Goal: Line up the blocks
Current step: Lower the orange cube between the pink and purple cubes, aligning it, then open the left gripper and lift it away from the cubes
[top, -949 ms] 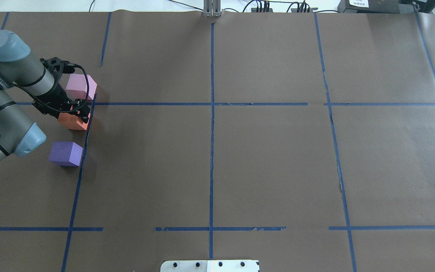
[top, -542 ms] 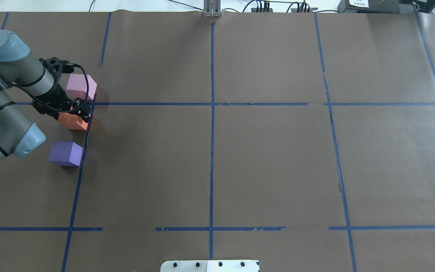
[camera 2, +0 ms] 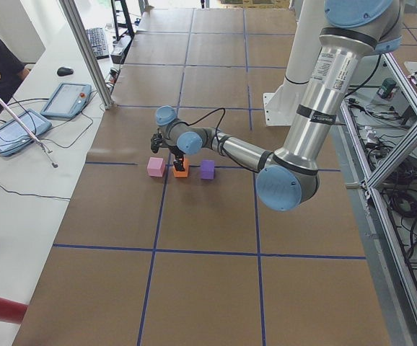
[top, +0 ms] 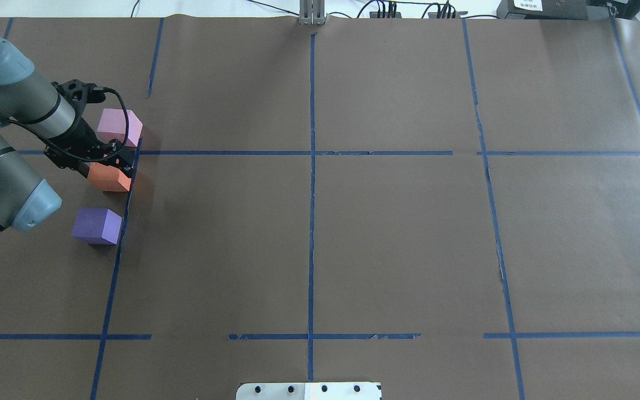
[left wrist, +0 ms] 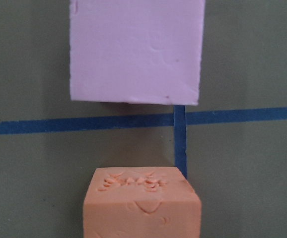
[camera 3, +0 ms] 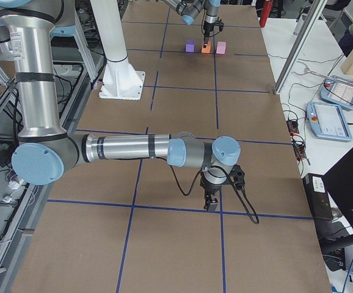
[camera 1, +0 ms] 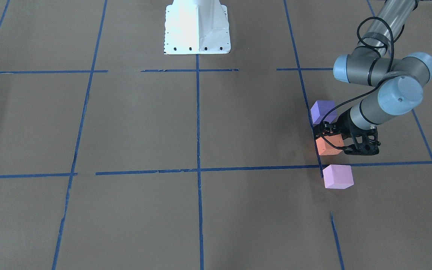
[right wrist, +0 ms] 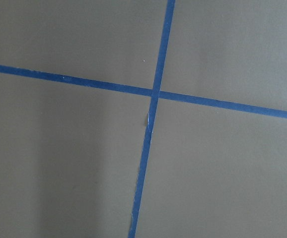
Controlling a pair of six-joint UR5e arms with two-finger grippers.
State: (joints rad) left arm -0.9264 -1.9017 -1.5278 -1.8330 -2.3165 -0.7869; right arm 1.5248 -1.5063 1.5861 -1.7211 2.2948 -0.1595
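A brown paper-covered tabletop (top: 398, 239) is gridded with blue tape lines (top: 311, 222). Along its 12 o'clock edge runs a white bench (camera 2: 21, 194) carrying a black keyboard (camera 2: 97, 42). The light is bright and even.

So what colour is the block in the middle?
Orange. The middle block shows best in the left wrist view.

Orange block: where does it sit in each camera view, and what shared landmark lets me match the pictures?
Exterior front-facing: orange block right of centre, mid-height.
Overhead exterior: far left, upper half.
Exterior left: left of centre, mid-height.
Exterior right: top edge, right of centre.
Left wrist-mounted: bottom centre.
Right wrist-mounted: not in it.
Landmark: the pink block next to it, in every view but the right wrist-mounted.
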